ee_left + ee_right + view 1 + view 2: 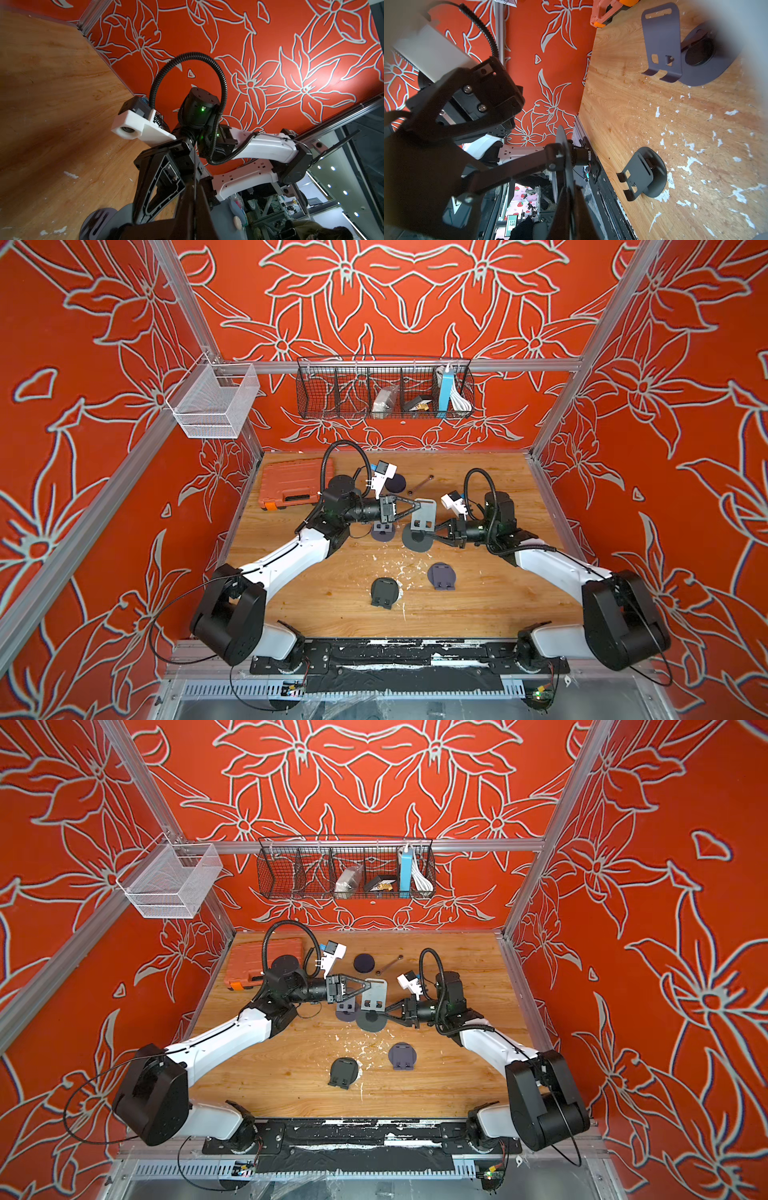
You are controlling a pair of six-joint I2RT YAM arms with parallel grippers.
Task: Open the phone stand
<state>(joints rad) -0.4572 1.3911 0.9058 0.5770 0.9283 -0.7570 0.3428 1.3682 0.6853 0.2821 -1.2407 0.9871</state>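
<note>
On the wooden table (478,605), just 12 o'clock of centre, the phone stand (424,526) seems braced for opening: the left gripper (417,506), from 9 o'clock, clamps its back plate (429,510) while the right gripper (433,533), from 3 o'clock, pinches its round base (413,545).

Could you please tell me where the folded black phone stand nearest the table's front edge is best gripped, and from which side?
I would take the black phone stand by the hooked end of its plate, coming from the robot's side with jaws above and below. Those hooks jut past the round base toward the front edge and look raised, while the rest lies flat on it.
</note>
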